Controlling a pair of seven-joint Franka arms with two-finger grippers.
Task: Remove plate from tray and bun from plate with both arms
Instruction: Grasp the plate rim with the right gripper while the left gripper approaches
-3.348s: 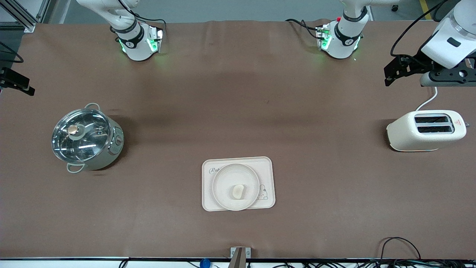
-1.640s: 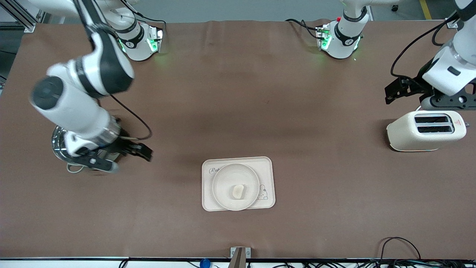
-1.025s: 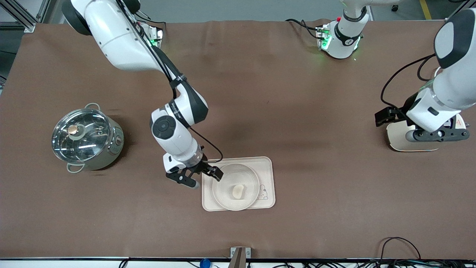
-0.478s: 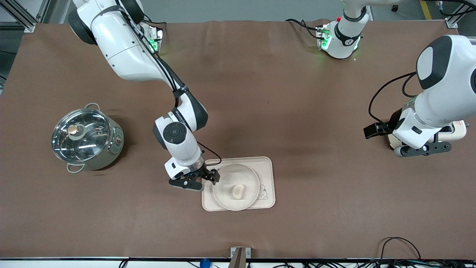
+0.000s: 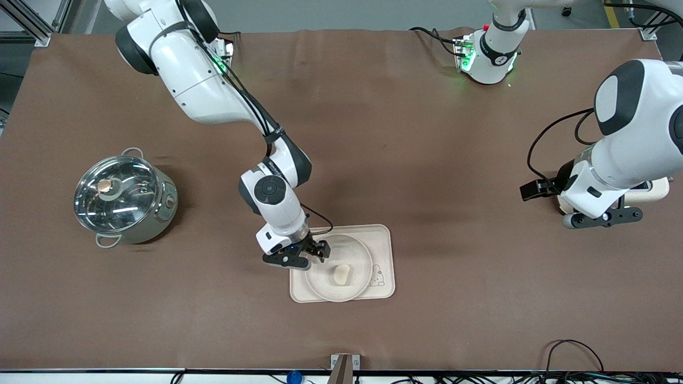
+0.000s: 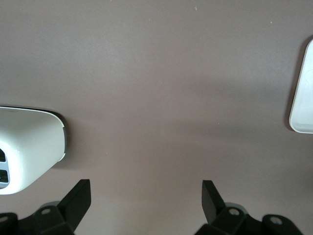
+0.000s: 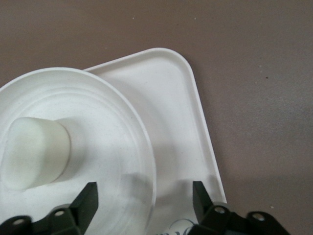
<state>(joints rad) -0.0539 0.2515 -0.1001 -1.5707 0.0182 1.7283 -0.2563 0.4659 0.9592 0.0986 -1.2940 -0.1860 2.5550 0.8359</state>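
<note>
The round cream plate [image 5: 364,255] lies on the rectangular tray [image 5: 382,240], and the small pale bun [image 5: 341,274] rests on the plate. My right gripper [image 5: 318,249] is low at the plate's edge toward the right arm's end, open. In the right wrist view its jaws [image 7: 144,200] straddle the plate [image 7: 98,112] rim, one finger over the plate and one over the tray [image 7: 168,98], with the bun [image 7: 34,152] a little way off. My left gripper [image 5: 533,189] hangs open over bare table beside the toaster; nothing is between its jaws [image 6: 145,198].
A cream toaster [image 5: 653,189] stands at the left arm's end, mostly covered by that arm, and its corner [image 6: 24,152] shows in the left wrist view. A steel pot with a glass lid [image 5: 125,197] stands at the right arm's end. Cables lie along the near table edge.
The right arm swung in from over the pot, came down at the tray and slid its open jaws onto the plate's rim. The left arm came down past the toaster toward the table's middle.
</note>
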